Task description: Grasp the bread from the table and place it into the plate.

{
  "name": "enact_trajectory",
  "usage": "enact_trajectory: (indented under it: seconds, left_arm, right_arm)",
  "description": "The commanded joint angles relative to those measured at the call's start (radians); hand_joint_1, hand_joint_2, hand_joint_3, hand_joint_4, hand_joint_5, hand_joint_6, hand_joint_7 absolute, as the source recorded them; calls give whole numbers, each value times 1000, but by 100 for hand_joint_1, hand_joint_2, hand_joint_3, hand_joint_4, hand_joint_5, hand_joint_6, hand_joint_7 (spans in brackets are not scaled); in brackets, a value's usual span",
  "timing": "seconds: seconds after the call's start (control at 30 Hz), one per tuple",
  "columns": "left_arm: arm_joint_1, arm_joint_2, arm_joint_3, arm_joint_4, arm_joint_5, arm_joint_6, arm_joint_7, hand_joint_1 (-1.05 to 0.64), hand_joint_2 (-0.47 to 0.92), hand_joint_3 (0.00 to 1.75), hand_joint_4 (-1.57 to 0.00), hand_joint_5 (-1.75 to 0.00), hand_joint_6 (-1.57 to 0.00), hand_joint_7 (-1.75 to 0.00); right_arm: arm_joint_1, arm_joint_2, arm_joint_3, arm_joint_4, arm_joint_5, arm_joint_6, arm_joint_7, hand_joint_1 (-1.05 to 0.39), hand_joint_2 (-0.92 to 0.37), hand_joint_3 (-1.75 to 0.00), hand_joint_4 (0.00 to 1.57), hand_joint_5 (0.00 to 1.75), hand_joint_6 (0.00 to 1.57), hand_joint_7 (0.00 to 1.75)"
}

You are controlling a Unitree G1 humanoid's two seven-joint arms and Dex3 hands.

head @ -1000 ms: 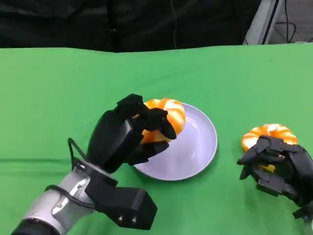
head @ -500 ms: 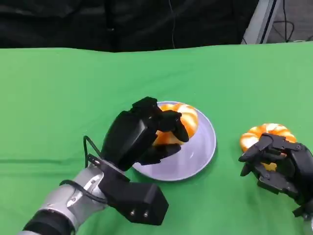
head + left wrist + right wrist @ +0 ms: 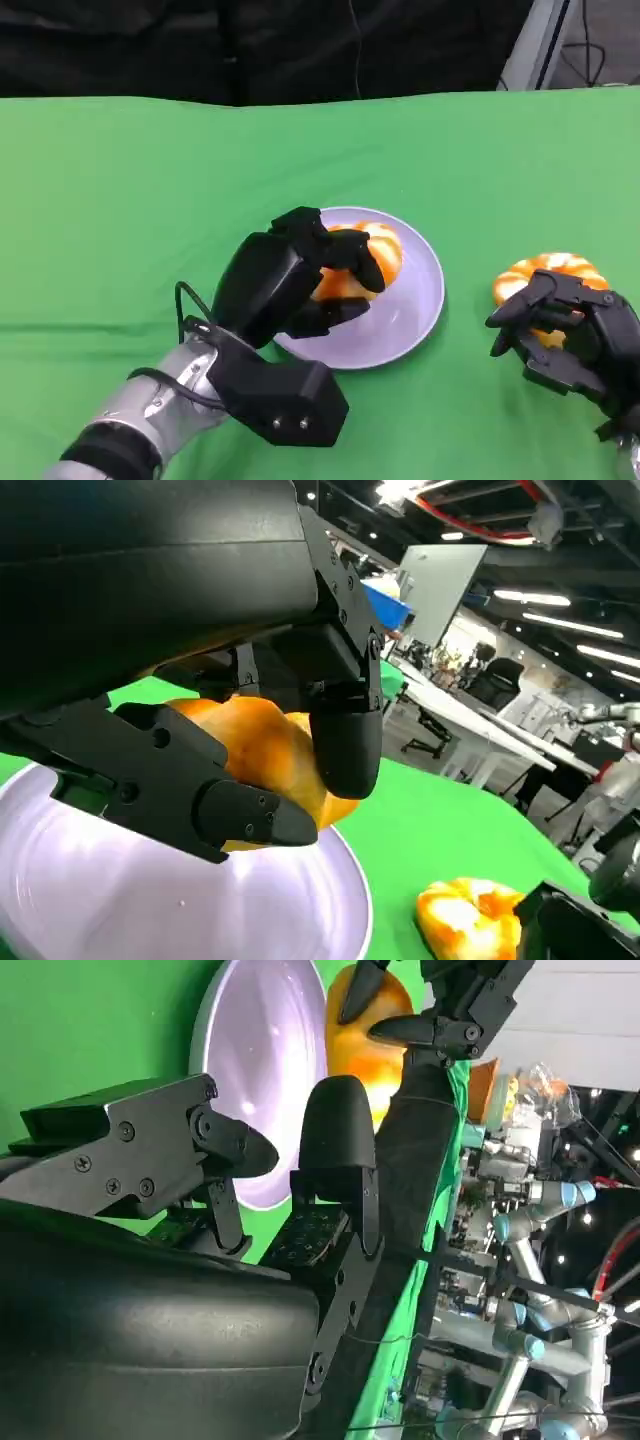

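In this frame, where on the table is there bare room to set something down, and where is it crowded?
Bare green cloth lies behind the plate to the table's far edge, and across its left side. A narrower strip separates plate and second bread. Crowded: the left hand holding bread over the plate; the right hand at the second bread.

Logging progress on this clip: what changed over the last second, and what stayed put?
The left hand, holding an orange-and-white glazed bread ring, carried it slightly right and lower over the round lavender plate. It has not let go. The right hand stayed by the second orange bread ring on the green tablecloth.
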Motion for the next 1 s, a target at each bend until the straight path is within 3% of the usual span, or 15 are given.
enact_trajectory:
  seconds: [0.03,0.53,0.57,0.63,0.67,0.77,1.0]
  left_arm:
    - [-22,4,1,40,-15,-9,-17,-5,88,31,-65,-160,-73,-116]
    - [-43,-3,-3,109,-16,-11,-28,-6,92,26,-64,-154,-73,-110]
    - [-44,-4,-4,114,-15,-9,-29,-6,92,25,-65,-146,-79,-93]
    - [-46,-9,-4,129,-20,-8,-32,-7,92,24,-66,-142,-83,-82]
    - [-47,-12,-3,137,-24,-10,-34,-8,92,23,-69,-127,-88,-61]
    - [-49,-17,-4,155,-30,-17,-30,-10,92,22,-71,-112,-97,-35]
    - [-57,-14,-11,171,-29,-18,-28,-12,92,21,-71,-104,-100,-23]
  right_arm:
    - [-1,-10,-3,-6,5,-1,-12,8,-77,-75,84,139,90,99]
    - [0,-15,9,-6,-2,-6,-24,10,-79,-73,83,140,88,102]
    - [1,-15,9,-6,-1,-7,-22,10,-79,-73,83,140,88,102]
    - [1,-15,7,-7,4,-6,-16,9,-79,-72,83,140,88,101]
    - [1,-15,6,-7,8,-5,-12,10,-79,-72,83,140,88,101]
    - [3,-18,8,-8,-1,-9,-20,10,-79,-72,83,140,89,101]
    - [3,-18,8,-9,-2,-7,-21,10,-80,-71,83,140,89,100]
